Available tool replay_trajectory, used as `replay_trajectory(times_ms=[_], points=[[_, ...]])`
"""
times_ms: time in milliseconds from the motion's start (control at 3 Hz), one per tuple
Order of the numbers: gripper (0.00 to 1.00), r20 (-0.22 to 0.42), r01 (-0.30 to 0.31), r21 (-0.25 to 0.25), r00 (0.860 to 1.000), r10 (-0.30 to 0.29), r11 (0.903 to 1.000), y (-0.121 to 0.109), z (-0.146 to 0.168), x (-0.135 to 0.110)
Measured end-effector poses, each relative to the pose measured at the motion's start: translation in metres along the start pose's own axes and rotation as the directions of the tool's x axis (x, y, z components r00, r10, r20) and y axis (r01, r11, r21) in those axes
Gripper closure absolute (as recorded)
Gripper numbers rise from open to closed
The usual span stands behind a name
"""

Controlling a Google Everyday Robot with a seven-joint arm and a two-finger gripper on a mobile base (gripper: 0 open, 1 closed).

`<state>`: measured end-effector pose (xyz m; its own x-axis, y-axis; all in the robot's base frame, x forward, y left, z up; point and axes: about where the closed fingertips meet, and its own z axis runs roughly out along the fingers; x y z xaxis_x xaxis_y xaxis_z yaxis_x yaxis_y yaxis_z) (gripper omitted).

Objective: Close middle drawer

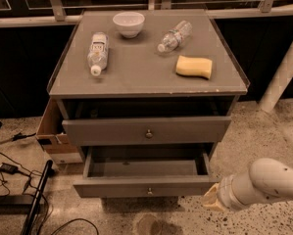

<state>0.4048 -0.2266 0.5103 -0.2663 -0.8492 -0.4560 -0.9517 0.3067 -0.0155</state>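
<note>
The middle drawer (pixel 136 186) stands pulled well out beneath the upper drawer (pixel 111 130). The gripper (pixel 212 200) hangs just beside its right front corner, and whether it is open or closed cannot be told. The approach seems in hand. The next move calls for meeting the front squarely and pushing straight in.

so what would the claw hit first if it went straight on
The claw, low at the right, points left at the pulled-out middle drawer; it would likely meet that drawer's front right corner first, though depth is unclear.
</note>
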Motion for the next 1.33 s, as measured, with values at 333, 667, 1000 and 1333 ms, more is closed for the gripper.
replay_trajectory(times_ms=[333,667,1000,1333], points=[[1.00,0.070,-0.068,-0.095,0.995,0.075,0.9931,0.003,0.080,0.039],[1.00,0.079,-0.088,-0.142,0.992,0.100,0.9859,0.021,0.102,0.044],[1.00,0.079,-0.087,-0.141,0.992,0.099,0.9861,0.020,0.101,0.043],[1.00,0.105,-0.058,-0.100,0.992,0.069,0.9933,0.018,0.104,0.042]])
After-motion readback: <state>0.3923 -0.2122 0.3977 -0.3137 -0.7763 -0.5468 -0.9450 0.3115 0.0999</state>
